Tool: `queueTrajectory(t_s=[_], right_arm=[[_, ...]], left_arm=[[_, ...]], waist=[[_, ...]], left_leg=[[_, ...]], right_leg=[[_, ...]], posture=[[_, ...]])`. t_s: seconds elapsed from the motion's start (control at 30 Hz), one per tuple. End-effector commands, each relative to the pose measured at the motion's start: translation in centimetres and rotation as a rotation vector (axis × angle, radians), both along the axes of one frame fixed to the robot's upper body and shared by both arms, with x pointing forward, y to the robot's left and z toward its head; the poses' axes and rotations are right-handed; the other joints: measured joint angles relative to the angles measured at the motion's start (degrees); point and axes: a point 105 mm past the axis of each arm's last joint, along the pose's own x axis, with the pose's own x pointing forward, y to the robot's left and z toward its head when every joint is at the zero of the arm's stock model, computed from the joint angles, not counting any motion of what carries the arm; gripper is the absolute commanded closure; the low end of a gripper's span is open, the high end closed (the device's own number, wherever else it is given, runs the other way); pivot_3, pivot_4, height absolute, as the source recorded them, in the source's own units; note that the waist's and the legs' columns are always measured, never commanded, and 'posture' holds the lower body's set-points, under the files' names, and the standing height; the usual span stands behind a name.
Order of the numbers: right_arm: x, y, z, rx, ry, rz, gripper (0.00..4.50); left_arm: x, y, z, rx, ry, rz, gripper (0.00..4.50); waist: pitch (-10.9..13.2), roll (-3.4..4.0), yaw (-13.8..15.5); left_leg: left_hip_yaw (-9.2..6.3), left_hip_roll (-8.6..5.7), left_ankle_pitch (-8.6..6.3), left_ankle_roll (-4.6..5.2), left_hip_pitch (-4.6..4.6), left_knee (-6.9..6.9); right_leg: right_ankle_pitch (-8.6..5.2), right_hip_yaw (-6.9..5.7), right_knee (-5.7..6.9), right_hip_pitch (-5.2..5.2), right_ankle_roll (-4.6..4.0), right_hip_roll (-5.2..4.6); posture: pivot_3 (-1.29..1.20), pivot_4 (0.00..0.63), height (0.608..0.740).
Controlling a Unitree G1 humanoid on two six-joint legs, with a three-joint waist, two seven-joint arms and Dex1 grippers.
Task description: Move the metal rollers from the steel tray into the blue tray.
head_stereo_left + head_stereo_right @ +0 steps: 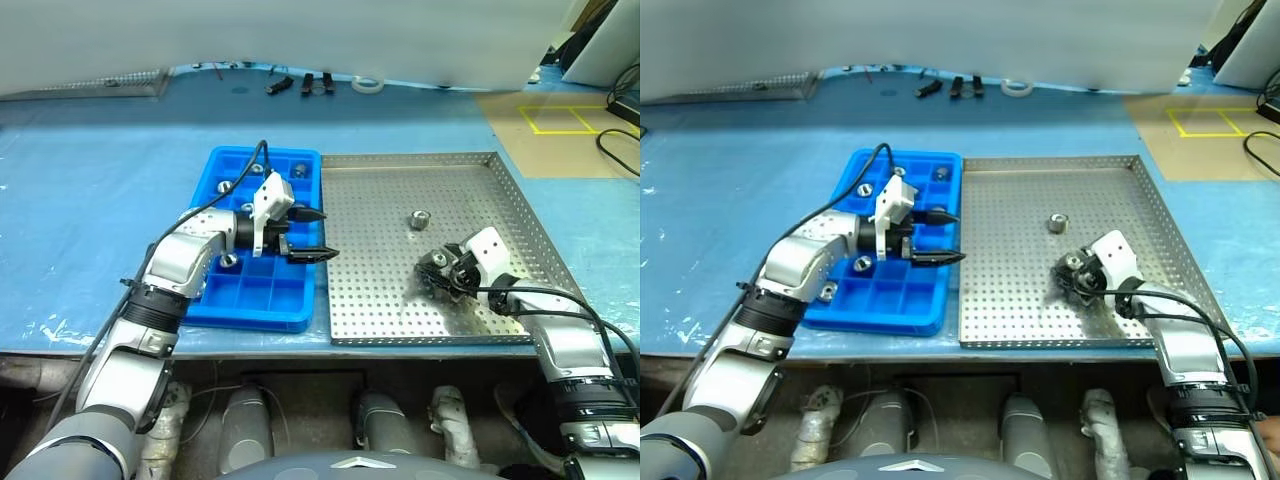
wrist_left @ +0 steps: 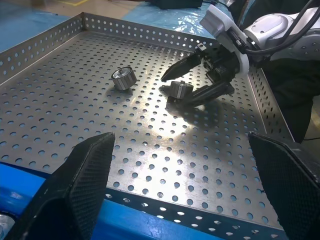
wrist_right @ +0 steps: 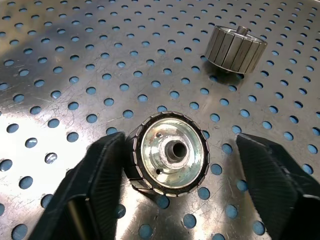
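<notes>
Several shiny metal rollers (image 1: 229,261) are lodged in the blue gridded plastic tray (image 1: 300,318); two are left on the perforated steel tray (image 1: 380,300), one (image 3: 169,152) bracketed, ungripped, by the open right hand (image 1: 437,271). The left hand (image 1: 312,233) is empty, spread wide.

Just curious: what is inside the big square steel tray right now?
Two small shiny metal rollers: one lying free, one between the right gripper's fingers. The roller under that gripper on the perforated steel tray is visible.

We see the blue tray (image 1: 262,305) at centre left of the head view, touching the steel tray (image 1: 385,300) to its right. Two metal rollers (image 1: 418,219) lie on the steel tray, one mid-tray, one lower right; several sit in compartments. Tools (image 1: 300,85) lie top centre.
</notes>
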Motion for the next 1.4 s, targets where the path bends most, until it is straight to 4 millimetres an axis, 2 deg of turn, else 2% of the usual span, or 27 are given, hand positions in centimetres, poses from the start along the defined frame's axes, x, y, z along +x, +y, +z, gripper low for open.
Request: queueTrajectory(t_s=[0.03,0.1,0.13,0.3,0.47,0.63,0.83,1.17,1.33,1.4], right_arm=[[0.2,0.5,0.9,0.013,-0.036,0.022,1.94],[0.2,0.6,1.0,0.012,-0.039,0.027,2.64],[0.2,0.6,1.0,0.011,-0.040,0.029,2.70],[0.1,1.4,2.0,0.032,-0.069,0.070,2.70],[0.1,3.5,3.9,0.067,-0.107,0.156,2.70],[0.0,8.2,7.1,0.149,-0.148,0.349,2.70],[0.1,13.8,9.0,0.174,-0.168,0.585,2.70],[0.1,20.1,9.3,0.172,-0.131,0.904,2.70],[-0.9,21.1,8.3,0.173,-0.045,1.013,2.70],[-1.4,21.5,7.1,0.164,0.030,1.052,2.70]], left_arm=[[-0.2,0.4,1.3,-0.020,-0.040,0.004,0.00],[-0.2,0.4,1.3,-0.019,-0.040,0.005,0.00],[-0.2,0.4,1.3,-0.018,-0.040,0.005,0.00],[-0.2,0.4,1.4,-0.018,-0.040,0.009,0.00],[-0.4,0.8,1.5,-0.017,-0.037,0.027,0.00],[-0.7,1.9,1.6,-0.012,-0.038,0.077,0.00],[-1.4,4.5,1.9,0.010,-0.050,0.162,0.00],[-5.1,9.3,1.8,0.058,-0.025,0.337,0.00],[-6.6,10.2,1.3,0.072,-0.014,0.405,0.00],[-7.3,10.6,1.1,0.077,-0.007,0.437,0.00]], waist=[[0.0,0.00,0.0],[0.0,0.00,0.0],[0.0,0.00,0.0],[0.0,0.00,0.0],[0.0,0.01,-0.1],[0.0,0.01,0.0],[0.0,0.02,1.3],[0.0,0.01,5.5],[0.0,0.01,8.5],[0.0,0.00,9.5]], left_leg=[[0.00,0.00,0.00,0.00,0.00,0.00],[0.00,0.00,0.00,0.00,0.00,0.00],[0.00,0.00,0.00,0.00,0.00,-0.01],[0.01,0.00,0.00,0.00,-0.01,-0.06],[0.03,0.01,0.00,0.00,0.00,-0.12],[0.04,0.04,0.00,-0.01,0.04,-0.17],[0.01,0.04,0.01,-0.03,-0.01,-0.22],[-0.12,0.05,0.15,-0.29,-0.55,-0.33],[-0.19,0.06,0.17,-0.31,-0.79,-0.32],[-0.22,0.06,0.17,-0.31,-0.81,-0.30]], right_leg=[[0.00,0.00,0.00,0.00,0.00,0.00],[0.00,0.00,-0.01,0.00,0.00,0.00],[0.00,0.00,-0.02,0.00,0.00,0.00],[0.00,0.00,-0.08,0.00,0.00,0.00],[0.00,0.00,-0.12,-0.02,0.00,0.01],[-0.01,0.00,-0.11,-0.02,-0.01,0.02],[-0.02,-0.06,-0.11,-0.07,-0.02,0.01],[-0.06,-0.23,-0.07,-0.65,-0.09,0.00],[-0.07,-0.32,-0.02,-0.81,-0.10,0.00],[-0.07,-0.32,-0.02,-0.82,-0.10,-0.01]], posture=[[-0.14,0.150,0.740],[-0.14,0.150,0.740],[-0.14,0.150,0.740],[-0.14,0.150,0.740],[-0.11,0.150,0.740],[-0.01,0.150,0.740],[0.13,0.150,0.740],[0.38,0.150,0.740],[0.49,0.150,0.740],[0.51,0.150,0.740]])
